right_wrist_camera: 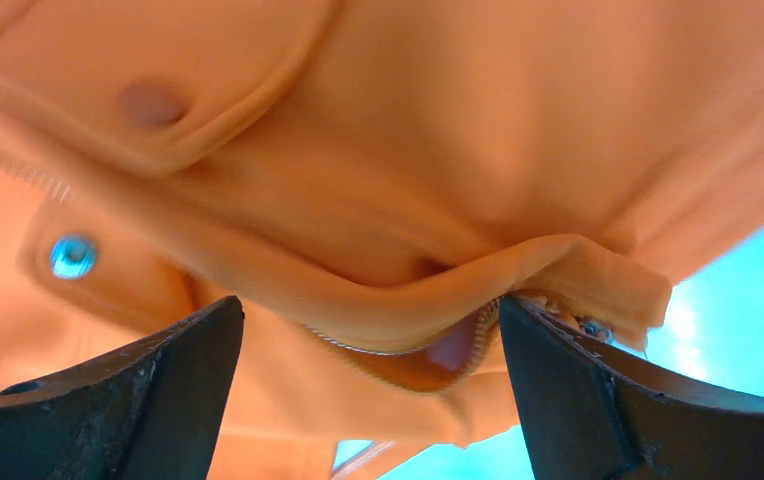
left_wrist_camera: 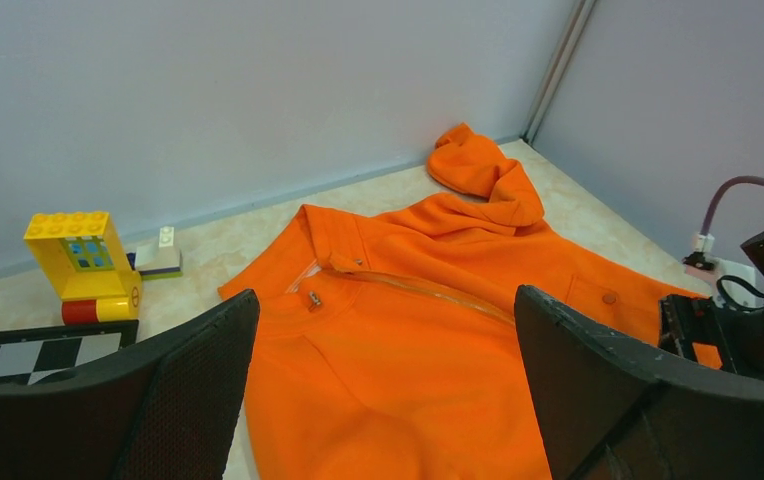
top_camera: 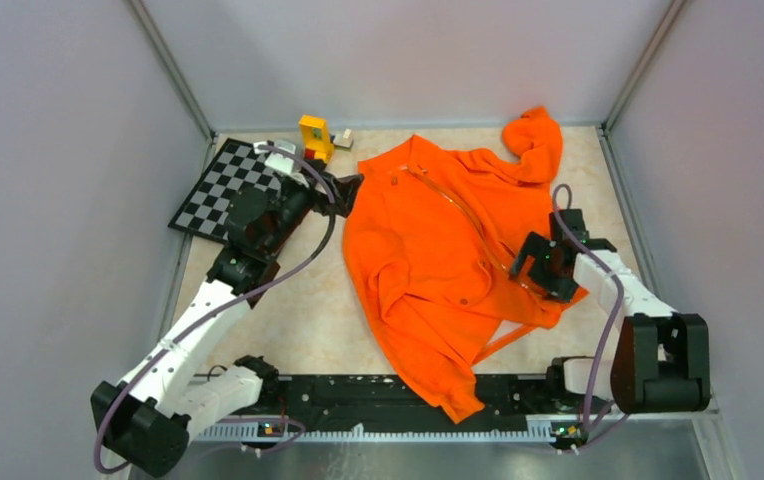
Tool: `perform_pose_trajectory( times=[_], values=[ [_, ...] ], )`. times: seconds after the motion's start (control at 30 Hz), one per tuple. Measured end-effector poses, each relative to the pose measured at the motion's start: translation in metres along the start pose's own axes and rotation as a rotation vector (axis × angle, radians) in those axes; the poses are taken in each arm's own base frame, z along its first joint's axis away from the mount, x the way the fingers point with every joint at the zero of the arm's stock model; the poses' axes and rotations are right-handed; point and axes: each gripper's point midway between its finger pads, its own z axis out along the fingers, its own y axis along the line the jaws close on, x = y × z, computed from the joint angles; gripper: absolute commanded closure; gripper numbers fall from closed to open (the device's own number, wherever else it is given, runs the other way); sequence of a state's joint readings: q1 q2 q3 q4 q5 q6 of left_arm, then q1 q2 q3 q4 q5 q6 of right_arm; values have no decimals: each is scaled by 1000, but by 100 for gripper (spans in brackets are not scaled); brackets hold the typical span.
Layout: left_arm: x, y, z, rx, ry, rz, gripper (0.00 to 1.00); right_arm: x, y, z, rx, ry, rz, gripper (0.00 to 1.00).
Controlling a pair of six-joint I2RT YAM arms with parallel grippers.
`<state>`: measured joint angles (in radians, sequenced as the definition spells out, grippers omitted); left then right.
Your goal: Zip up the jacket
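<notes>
Right gripper (right_wrist_camera: 368, 310) fingers sat closest to the lens, spread wide apart, nothing pinched, with a folded edge of the jacket (top_camera: 428, 250) between them. Zipper teeth (right_wrist_camera: 358, 350) and a bit of pinkish lining (right_wrist_camera: 455, 345) showed in that fold, and a shiny snap (right_wrist_camera: 73, 255) sat to the left. Left gripper (left_wrist_camera: 386, 300) was also wide open and holding nothing, high over the tabletop (top_camera: 298, 320) just beside the collar. Jacket lay spread across the centre and right of the table, collar toward the far left, one sleeve bunched in the far right corner, and a lower end draped over the black rail (top_camera: 358, 390) at the near edge. Surface was beige with a marbled pattern. Plain pale grey walls (top_camera: 58, 150) closed in three sides, with metal strips in the corners. Checkerboard (top_camera: 213, 185) lay flat at the far left, partly under the left arm. Yellow toy block (left_wrist_camera: 78, 255) stood behind it on a red-and-yellow piece, with a small white block (left_wrist_camera: 161, 258) just beside it. Yellow block carried a small blue print, too small to read.
</notes>
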<state>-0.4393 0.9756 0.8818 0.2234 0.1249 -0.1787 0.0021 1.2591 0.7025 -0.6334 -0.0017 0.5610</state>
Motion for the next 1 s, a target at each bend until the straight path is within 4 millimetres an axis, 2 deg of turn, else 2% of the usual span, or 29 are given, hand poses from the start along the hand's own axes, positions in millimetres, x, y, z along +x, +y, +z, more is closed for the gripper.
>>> perform_pose_trajectory(
  times=[0.07, 0.23, 0.37, 0.47, 0.6, 0.7, 0.87, 1.0],
  values=[
    [4, -1, 2, 9, 12, -8, 1, 14, 17, -1, -40, 27, -75, 4],
    [17, -3, 8, 27, 50, -32, 1, 67, 66, -13, -196, 148, -257, 7],
    [28, -3, 13, 32, 81, -50, 1, 92, 87, -23, -287, 213, -308, 7],
    [36, -3, 16, 35, 105, -67, 1, 101, 99, -31, -357, 248, -322, 8],
    [45, -5, 21, 46, 136, -87, 1, 104, 109, -42, -437, 261, -349, 11],
    [51, -6, 23, 53, 153, -102, 1, 100, 104, -44, -403, 243, -381, 12],
    [51, -8, 23, 58, 161, -110, 1, 61, 92, -57, -276, 61, -370, 13],
    [49, -8, 23, 58, 157, -109, 1, 47, 75, -63, -175, -17, -286, 15]
  ],
)
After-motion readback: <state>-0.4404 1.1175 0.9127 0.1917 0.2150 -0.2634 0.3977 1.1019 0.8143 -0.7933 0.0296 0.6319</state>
